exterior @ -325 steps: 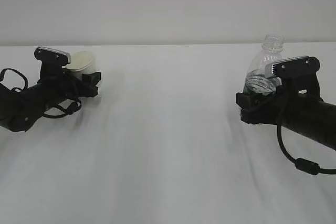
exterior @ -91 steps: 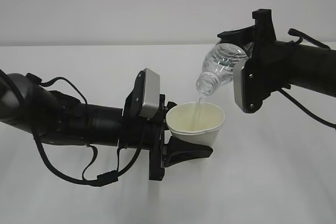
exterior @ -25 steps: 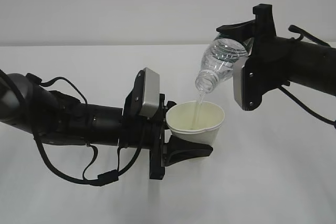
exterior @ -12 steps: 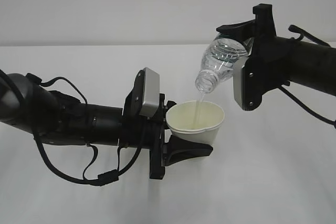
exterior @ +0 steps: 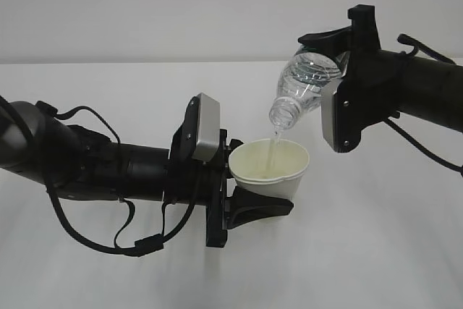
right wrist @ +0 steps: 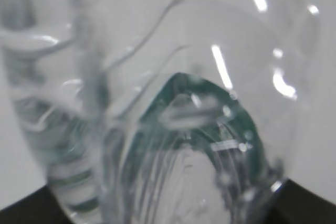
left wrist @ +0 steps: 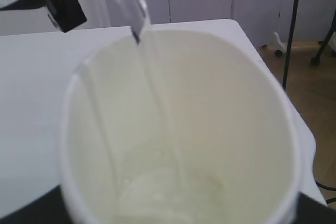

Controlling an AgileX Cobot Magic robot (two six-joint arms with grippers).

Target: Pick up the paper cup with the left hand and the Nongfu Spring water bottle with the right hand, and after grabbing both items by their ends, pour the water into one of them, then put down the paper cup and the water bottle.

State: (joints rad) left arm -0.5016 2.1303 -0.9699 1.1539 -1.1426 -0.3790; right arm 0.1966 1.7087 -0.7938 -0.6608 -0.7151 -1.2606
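- Above the middle of the white table [exterior: 376, 251], the left hand [exterior: 249, 204] holds the cup [exterior: 269, 169] upright in the air; its black fingers [exterior: 260, 210] clasp the lower part of the cup, and the grey block of the wrist stands just left of the rim.
- The cup is cream-white, with a rolled rim and walls that taper downward. Its mouth faces up and a little toward the camera, so the pale inside shows.
- From the left wrist, the cup [left wrist: 178, 129] fills nearly the whole picture: smooth off-white walls, a thick blurred rim, and a little water [left wrist: 163, 192] pooled at the bottom.
- The right hand [exterior: 340, 56] grips the bottle [exterior: 304, 85] by its base end, up and to the right of the cup. The bottle is tilted steeply, neck down and to the left, with its open mouth just above the cup's far rim and not touching it.
- The bottle is clear, ribbed plastic with no cap on its neck. From the right wrist the bottle [right wrist: 173, 129] is a close blur of curved ribs and highlights, with a dark green patch showing through the plastic.
- A thin stream of water [exterior: 273, 148] falls from the mouth into the cup; the left wrist view shows the stream [left wrist: 152, 77] running down the inner wall.
- Both arms are black, with cables looping beneath them.
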